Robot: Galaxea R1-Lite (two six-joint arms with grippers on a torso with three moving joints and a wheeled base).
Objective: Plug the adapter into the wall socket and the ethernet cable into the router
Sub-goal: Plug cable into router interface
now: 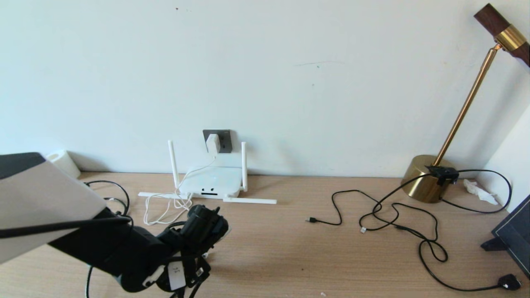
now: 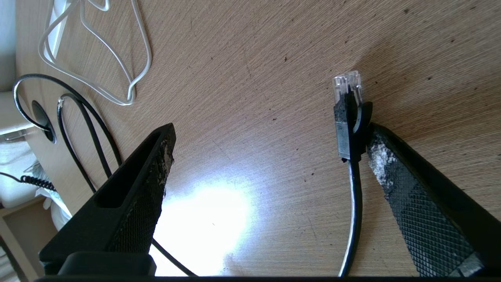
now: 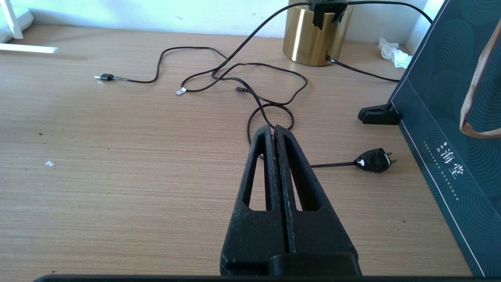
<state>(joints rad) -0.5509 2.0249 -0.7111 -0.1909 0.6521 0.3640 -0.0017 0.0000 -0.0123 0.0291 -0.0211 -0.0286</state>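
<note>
The small white cube-shaped adapter (image 1: 213, 142) sits plugged into the dark grey square wall socket (image 1: 219, 140) at about 12 o'clock from the flat white router (image 1: 214, 182), whose slim stick antennas stand up at either side and lie flat at its front. The adapter's thin white cord (image 1: 165, 207) loops on the pale wooden desk (image 1: 290, 248) at the router's 7 o'clock.

The left gripper (image 2: 270, 145) hangs low over the desk at the router's 6 o'clock, fingers (image 2: 411, 192) spread wide apart. The thick black ethernet cable (image 2: 354, 203) with its clear plastic connector (image 2: 346, 83) lies between them, just beside one finger (whether it touches is unclear), not clamped.

The right gripper (image 3: 273, 131) is parked, fingers pressed together on nothing, above thin black cables (image 3: 250, 78). The brass lamp base (image 1: 422, 178) stands at 3 o'clock from the router, well apart
</note>
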